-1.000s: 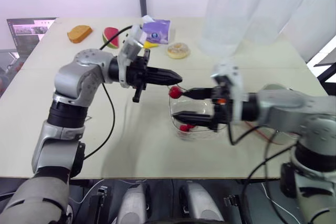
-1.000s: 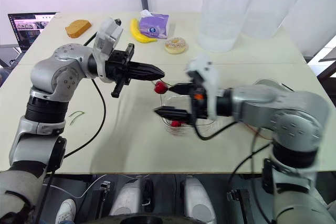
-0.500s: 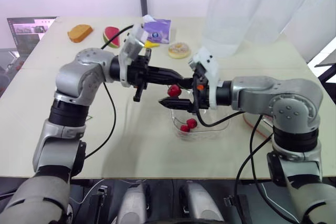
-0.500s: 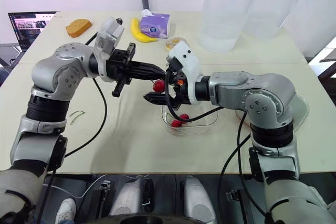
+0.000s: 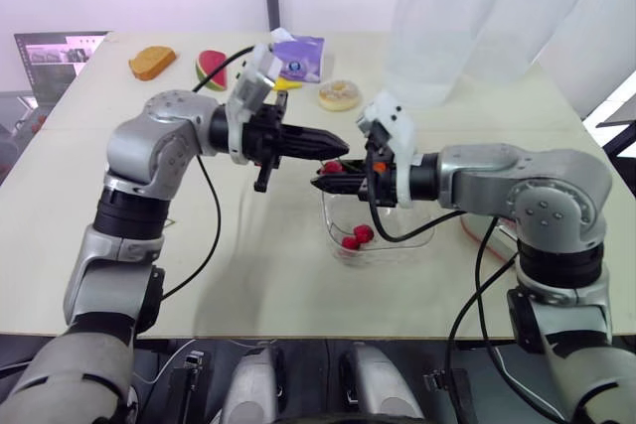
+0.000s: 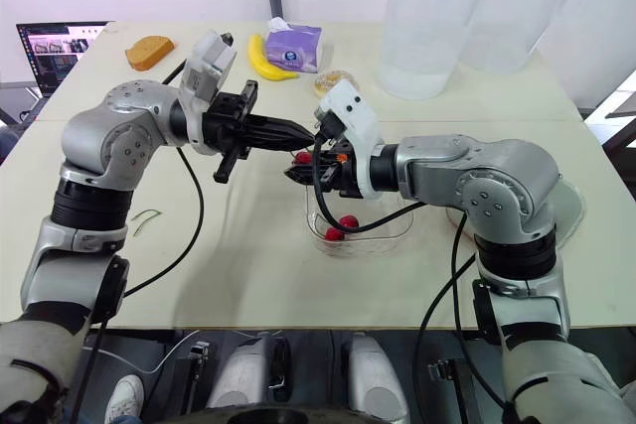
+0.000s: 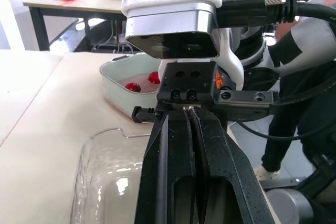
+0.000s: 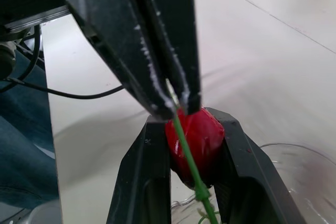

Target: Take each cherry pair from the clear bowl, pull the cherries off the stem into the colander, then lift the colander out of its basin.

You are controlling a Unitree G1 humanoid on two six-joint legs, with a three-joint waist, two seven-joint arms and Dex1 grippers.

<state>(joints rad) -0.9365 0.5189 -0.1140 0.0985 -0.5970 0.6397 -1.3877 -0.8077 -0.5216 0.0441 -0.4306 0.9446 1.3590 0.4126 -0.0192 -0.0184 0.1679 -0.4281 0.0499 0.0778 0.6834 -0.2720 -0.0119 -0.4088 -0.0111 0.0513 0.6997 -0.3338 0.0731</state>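
Note:
My left gripper [image 5: 341, 142] is shut on the green stem [image 8: 187, 150] of a red cherry [image 8: 195, 139], held above the far left corner of the clear bowl [image 5: 402, 241]. My right gripper [image 5: 321, 183] reaches in from the right and is shut on that cherry [image 6: 303, 158], just below the left fingertips. Two more cherries [image 5: 354, 237] lie in the bowl. The pale colander in its basin [image 7: 113, 92] stands right of the bowl, behind my right arm, with a few cherries [image 7: 143, 81] in it.
At the table's far side lie a bread slice [image 5: 151, 62], a watermelon slice [image 5: 210, 69], a banana [image 6: 263, 59], a purple tissue pack [image 5: 296, 57] and a donut [image 5: 338, 95]. Tall clear containers [image 5: 447, 17] stand at the back right. Loose stems [image 6: 146, 217] lie left. A person [image 7: 294, 77] stands nearby.
My right gripper swung left from over the bowl to the hanging cherry and closed on it. The left gripper kept its hold on the stem in place.

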